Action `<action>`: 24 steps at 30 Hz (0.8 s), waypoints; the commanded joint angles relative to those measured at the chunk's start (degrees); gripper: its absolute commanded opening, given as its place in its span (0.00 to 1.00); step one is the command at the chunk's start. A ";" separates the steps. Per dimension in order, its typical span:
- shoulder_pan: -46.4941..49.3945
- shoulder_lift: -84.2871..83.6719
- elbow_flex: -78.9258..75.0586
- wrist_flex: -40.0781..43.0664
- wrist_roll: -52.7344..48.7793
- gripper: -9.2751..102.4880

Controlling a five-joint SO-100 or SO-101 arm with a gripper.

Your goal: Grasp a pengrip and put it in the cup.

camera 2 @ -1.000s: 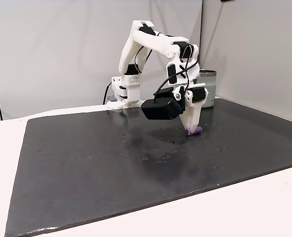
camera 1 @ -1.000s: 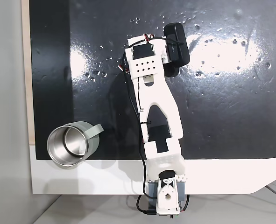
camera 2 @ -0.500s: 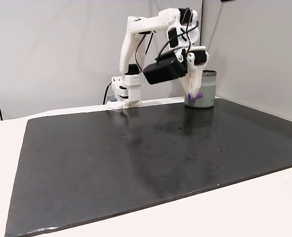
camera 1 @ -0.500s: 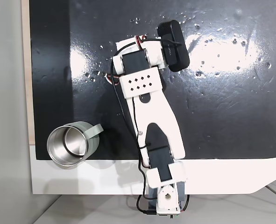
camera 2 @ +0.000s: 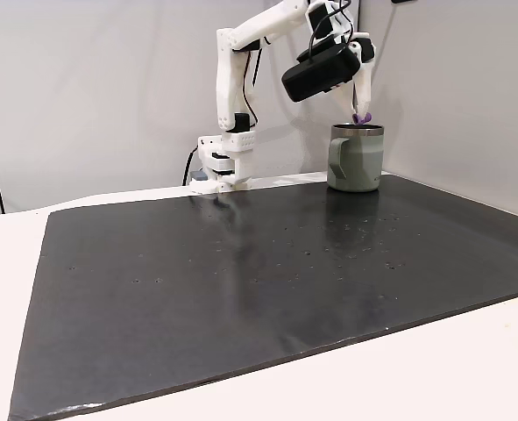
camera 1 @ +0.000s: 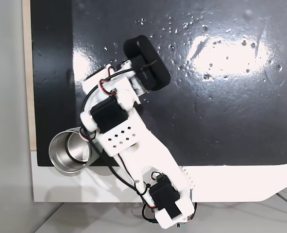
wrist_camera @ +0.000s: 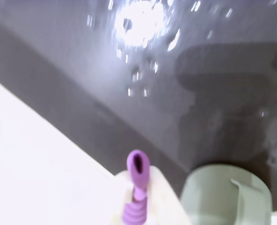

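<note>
The fingers (camera 2: 361,112) are closed on the pengrip (camera 2: 361,117), which sits at their very tips, held in the air just above the rim of the cup (camera 2: 356,159) in a fixed view. In the wrist view the pengrip (wrist_camera: 137,190) juts out from a white finger, with the cup (wrist_camera: 227,197) just beside it. The cup stands on the black mat (camera 2: 241,281) covering the worktop (camera 2: 469,368).

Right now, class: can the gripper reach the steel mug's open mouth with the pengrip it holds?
Probably yes. In a fixed view the gripper holds the pengrip just above the mug's rim, with nothing between.
</note>
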 commanded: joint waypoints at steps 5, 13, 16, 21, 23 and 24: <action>-10.20 4.57 0.44 1.14 -5.89 0.08; -19.60 4.66 1.76 2.64 -11.78 0.08; -22.94 4.57 1.76 2.72 -13.45 0.08; -28.48 3.43 1.67 3.34 -16.44 0.08; -30.59 3.08 1.41 3.78 -17.40 0.08; -31.55 2.90 1.32 3.78 -17.93 0.08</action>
